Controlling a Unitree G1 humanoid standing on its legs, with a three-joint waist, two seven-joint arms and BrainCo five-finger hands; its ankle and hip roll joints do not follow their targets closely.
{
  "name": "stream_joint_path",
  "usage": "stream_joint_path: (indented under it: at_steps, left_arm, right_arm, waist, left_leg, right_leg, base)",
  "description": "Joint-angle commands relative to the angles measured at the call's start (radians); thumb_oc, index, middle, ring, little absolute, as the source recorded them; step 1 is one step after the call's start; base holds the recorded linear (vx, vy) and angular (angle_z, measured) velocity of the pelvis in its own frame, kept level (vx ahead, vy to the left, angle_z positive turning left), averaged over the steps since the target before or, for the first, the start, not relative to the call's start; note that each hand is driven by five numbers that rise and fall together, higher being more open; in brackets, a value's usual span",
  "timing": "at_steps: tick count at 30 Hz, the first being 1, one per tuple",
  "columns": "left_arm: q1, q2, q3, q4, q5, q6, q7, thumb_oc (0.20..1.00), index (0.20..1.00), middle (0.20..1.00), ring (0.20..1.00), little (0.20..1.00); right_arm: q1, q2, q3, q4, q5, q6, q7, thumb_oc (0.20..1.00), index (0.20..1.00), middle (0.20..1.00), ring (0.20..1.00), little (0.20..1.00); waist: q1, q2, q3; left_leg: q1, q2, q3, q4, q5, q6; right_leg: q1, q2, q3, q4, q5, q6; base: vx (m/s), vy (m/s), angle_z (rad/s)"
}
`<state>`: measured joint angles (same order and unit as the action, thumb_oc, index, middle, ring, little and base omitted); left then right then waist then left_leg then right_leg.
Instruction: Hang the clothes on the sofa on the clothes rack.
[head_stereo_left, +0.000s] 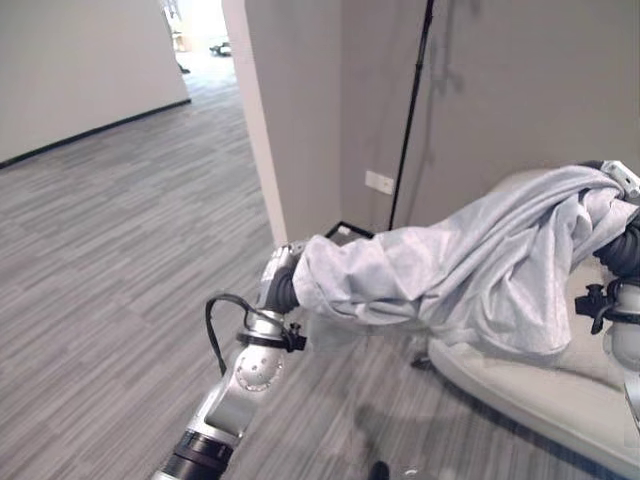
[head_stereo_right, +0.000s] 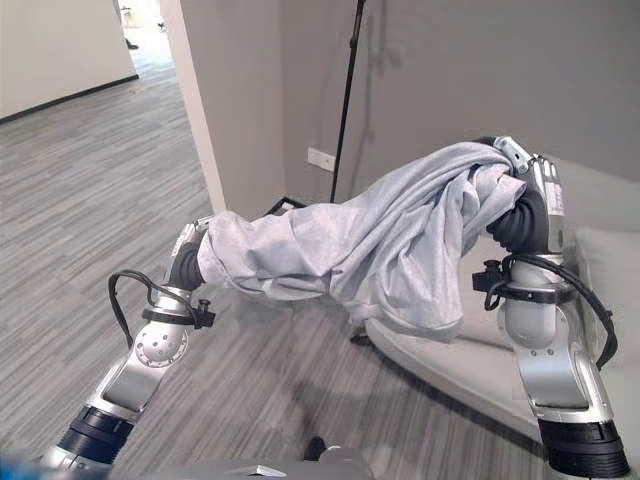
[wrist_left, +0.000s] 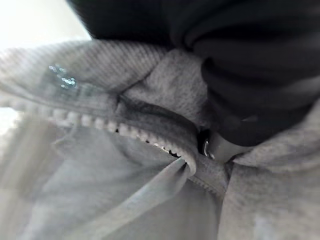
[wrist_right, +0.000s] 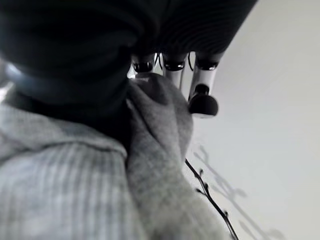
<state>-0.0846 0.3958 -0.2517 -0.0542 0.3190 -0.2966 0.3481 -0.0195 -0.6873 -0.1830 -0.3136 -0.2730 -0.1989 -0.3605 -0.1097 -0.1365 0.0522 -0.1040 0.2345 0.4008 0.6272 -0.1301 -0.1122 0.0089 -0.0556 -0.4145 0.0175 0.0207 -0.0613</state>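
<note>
Zipper of grey garment appears beside left hand.

One grey garment, one pale sofa, one black pole — two hands beneath the cloth.

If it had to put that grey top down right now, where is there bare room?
Free: carpet floor left of the wall corner. Crowded: the grey garment stretched between both hands covers the sofa edge.
</note>
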Motion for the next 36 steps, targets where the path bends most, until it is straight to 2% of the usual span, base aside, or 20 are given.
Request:
stream_joint_path:
  at_steps: [1,3,4,5,7,11,12,14,17,18,19,20,21,23,26,28,30,32,33,36]
  left_arm:
    - [-0.046,0.023,0.003,-0.075,-0.046,-0.033,0.014,0.200,0.200,0.200,0.200,0.200]
    - [-0.051,0.022,-0.004,-0.073,-0.050,-0.028,0.018,0.200,0.200,0.200,0.200,0.200]
    - [-0.058,0.019,-0.009,-0.071,-0.052,-0.026,0.024,0.200,0.200,0.200,0.200,0.200]
    - [-0.072,0.014,-0.016,-0.068,-0.055,-0.027,0.035,0.200,0.200,0.200,0.200,0.200]
    - [-0.097,0.012,-0.018,-0.063,-0.055,-0.025,0.053,0.200,0.200,0.200,0.200,0.200]
    - [-0.110,0.007,-0.022,-0.055,-0.052,-0.020,0.067,0.200,0.200,0.200,0.200,0.200]
    - [-0.105,0.010,-0.022,-0.053,-0.048,-0.018,0.061,0.200,0.200,0.200,0.200,0.200]
    - [-0.105,0.014,-0.025,-0.051,-0.040,-0.021,0.064,0.200,0.200,0.200,0.200,0.200]
    - [-0.111,0.037,-0.028,-0.033,-0.034,-0.024,0.073,0.200,0.200,0.200,0.200,0.200]
    - [-0.144,0.078,-0.022,-0.027,0.003,-0.020,0.105,0.200,0.200,0.200,0.200,0.200]
    - [-0.145,0.079,-0.022,-0.026,0.003,-0.021,0.105,0.200,0.200,0.200,0.200,0.200]
    - [-0.170,0.099,-0.018,-0.019,0.030,-0.012,0.134,0.200,0.200,0.200,0.200,0.200]
    - [-0.205,0.126,0.004,-0.008,0.077,0.007,0.199,0.200,0.200,0.200,0.200,0.200]
    - [-0.224,0.150,0.045,-0.005,0.111,0.030,0.262,0.200,0.200,0.200,0.200,0.200]
    - [-0.236,0.170,0.094,0.004,0.157,0.059,0.318,0.200,0.200,0.200,0.200,0.200]
    - [-0.198,0.159,0.149,-0.017,0.200,0.048,0.342,0.200,0.200,0.200,0.200,0.200]
    - [-0.149,0.153,0.175,-0.034,0.206,0.033,0.336,0.200,0.200,0.200,0.200,0.200]
    - [-0.120,0.142,0.182,-0.034,0.202,0.034,0.331,0.200,0.200,0.200,0.200,0.200]
    - [-0.105,0.131,0.185,-0.027,0.198,0.031,0.323,0.200,0.200,0.200,0.200,0.200]
    - [-0.094,0.099,0.177,-0.009,0.189,0.028,0.305,0.200,0.200,0.200,0.200,0.200]
  right_arm:
    - [-0.066,-0.030,-0.036,-0.003,0.036,-0.037,-0.009,0.200,0.200,0.200,0.200,0.200]
    - [-0.074,-0.034,-0.024,-0.001,0.038,-0.036,-0.008,0.200,0.200,0.200,0.200,0.200]
    - [-0.084,-0.032,-0.013,-0.002,0.044,-0.037,-0.006,0.200,0.200,0.200,0.200,0.200]
    - [-0.097,-0.032,0.005,0.001,0.052,-0.040,-0.008,0.200,0.200,0.200,0.200,0.200]
    - [-0.117,-0.035,0.021,0.010,0.058,-0.039,-0.017,0.200,0.200,0.200,0.200,0.200]
    - [-0.138,-0.037,0.030,0.011,0.064,-0.037,-0.031,0.200,0.200,0.200,0.200,0.200]
    - [-0.138,-0.034,0.035,0.007,0.060,-0.036,-0.026,0.200,0.200,0.200,0.200,0.200]
    - [-0.144,-0.023,0.041,-0.007,0.044,-0.035,-0.027,0.200,0.200,0.200,0.200,0.200]
    - [-0.125,0.008,0.043,-0.012,0.001,-0.017,-0.026,0.200,0.200,0.200,0.200,0.200]
    - [-0.116,0.025,0.037,0.002,-0.035,0.001,-0.040,0.200,0.200,0.200,0.200,0.200]
    - [-0.117,0.026,0.037,0.002,-0.036,0.001,-0.040,0.200,0.200,0.200,0.200,0.200]
    - [-0.117,0.032,0.038,0.009,-0.050,0.007,-0.054,0.200,0.200,0.200,0.200,0.200]
    - [-0.130,0.042,0.044,0.023,-0.104,0.027,-0.081,0.200,0.200,0.200,0.200,0.200]
    - [-0.159,0.053,0.057,0.040,-0.172,0.060,-0.116,0.200,0.200,0.200,0.200,0.200]
    - [-0.178,0.073,0.074,0.056,-0.213,0.080,-0.150,0.200,0.200,0.200,0.200,0.200]
    - [-0.166,0.082,0.060,0.038,-0.248,0.082,-0.142,0.200,0.200,0.200,0.200,0.200]
    - [-0.151,0.075,0.037,0.022,-0.249,0.075,-0.143,0.200,0.200,0.200,0.200,0.200]
    - [-0.150,0.074,0.040,0.026,-0.246,0.080,-0.153,0.200,0.200,0.200,0.200,0.200]
    - [-0.143,0.073,0.043,0.028,-0.246,0.082,-0.151,0.200,0.200,0.200,0.200,0.200]
    - [-0.106,0.075,0.031,0.026,-0.255,0.092,-0.157,0.200,0.200,0.200,0.200,0.200]
  waist:
    - [0.014,-0.009,0.012]
    - [0.020,-0.010,0.012]
    - [0.025,-0.006,0.013]
    - [0.034,0.003,0.022]
    - [0.038,0.011,0.031]
    - [0.040,0.037,0.027]
    - [0.041,0.048,0.012]
    - [0.054,0.065,-0.004]
    - [0.056,0.044,-0.030]
    - [0.047,0.025,-0.040]
    - [0.049,0.023,-0.042]
    - [0.037,0.022,-0.045]
    - [0.029,0.022,-0.045]
    - [0.031,0.027,-0.038]
    - [0.025,0.041,-0.039]
    - [0.003,0.051,-0.033]
    - [-0.004,0.065,-0.035]
    - [-0.008,0.064,-0.032]
    - [-0.015,0.066,-0.035]
    - [-0.034,0.059,-0.027]
  left_leg:
    - [0.049,0.031,-0.016,-0.233,0.042,-0.021]
    - [0.025,0.027,-0.035,-0.297,0.062,-0.011]
    - [0.006,0.032,-0.059,-0.370,0.112,-0.012]
    - [-0.022,0.056,-0.090,-0.484,0.225,-0.023]
    - [-0.048,0.092,-0.136,-0.618,0.304,-0.045]
    - [-0.082,0.152,-0.122,-0.708,0.377,-0.079]
    - [-0.066,0.153,-0.119,-0.710,0.353,-0.077]
    - [-0.063,0.148,-0.121,-0.697,0.386,-0.080]
    - [-0.078,0.112,-0.089,-0.604,0.356,-0.064]
    - [-0.074,0.077,-0.037,-0.570,0.318,-0.033]
    - [-0.075,0.076,-0.034,-0.570,0.317,-0.032]
    - [-0.062,0.060,-0.013,-0.562,0.289,-0.011]
    - [-0.027,0.022,0.043,-0.542,0.233,0.036]
    - [0.026,-0.035,0.071,-0.522,0.151,0.082]
    - [0.099,-0.087,0.103,-0.553,0.104,0.118]
    - [0.171,-0.142,0.099,-0.610,0.092,0.125]
    - [0.221,-0.156,0.094,-0.667,0.092,0.112]
    - [0.257,-0.161,0.097,-0.693,0.089,0.097]
    - [0.275,-0.160,0.100,-0.710,0.090,0.084]
    - [0.312,-0.153,0.104,-0.711,0.061,0.066]
  right_leg:
    - [0.086,-0.053,0.013,-0.014,-0.073,0.111]
    - [0.088,-0.057,0.025,-0.007,-0.087,0.113]
    - [0.091,-0.056,0.035,0.001,-0.098,0.114]
    - [0.098,-0.052,0.042,0.017,-0.111,0.114]
    - [0.118,-0.051,0.074,0.037,-0.139,0.122]
    - [0.163,-0.052,0.120,0.060,-0.172,0.140]
    - [0.179,-0.054,0.133,0.065,-0.191,0.150]
    - [0.217,-0.057,0.172,0.058,-0.204,0.154]
    - [0.249,-0.110,0.199,0.068,-0.185,0.174]
    - [0.218,-0.154,0.209,0.136,-0.140,0.198]
    - [0.214,-0.156,0.212,0.137,-0.140,0.199]
    - [0.194,-0.178,0.209,0.194,-0.106,0.208]
    - [0.123,-0.238,0.195,0.353,-0.008,0.217]
    - [0.046,-0.338,0.159,0.535,0.111,0.239]
    - [-0.016,-0.402,0.096,0.636,0.142,0.254]
    - [-0.100,-0.348,0.073,0.603,0.047,0.244]
    - [-0.129,-0.307,0.029,0.444,0.004,0.233]
    - [-0.156,-0.290,-0.018,0.276,0.017,0.236]
    - [-0.156,-0.263,-0.024,0.157,0.055,0.244]
    - [-0.187,-0.257,0.004,0.032,0.140,0.284]
  base:
    - [0.23,0.059,-0.13]
    - [0.14,0.080,-0.15]
    - [0.24,0.173,-0.04]
    - [0.27,0.165,-0.08]
    - [0.33,0.133,-0.33]
    - [0.37,0.118,-0.44]
    - [0.64,0.203,-0.52]
    - [0.53,0.191,-0.58]
    - [0.59,0.235,-0.78]
    - [0.45,0.244,-0.52]
    - [0.43,0.263,-0.38]
    - [0.36,0.301,-0.23]
    - [0.50,0.398,-0.18]
    - [0.40,0.424,-0.48]
    - [0.26,0.283,-0.31]
    - [0.42,0.248,-0.59]
    - [0.28,-0.022,-0.35]
    - [0.23,-0.104,0.00]
    - [0.26,-0.140,-0.09]
    - [0.27,-0.135,0.19]
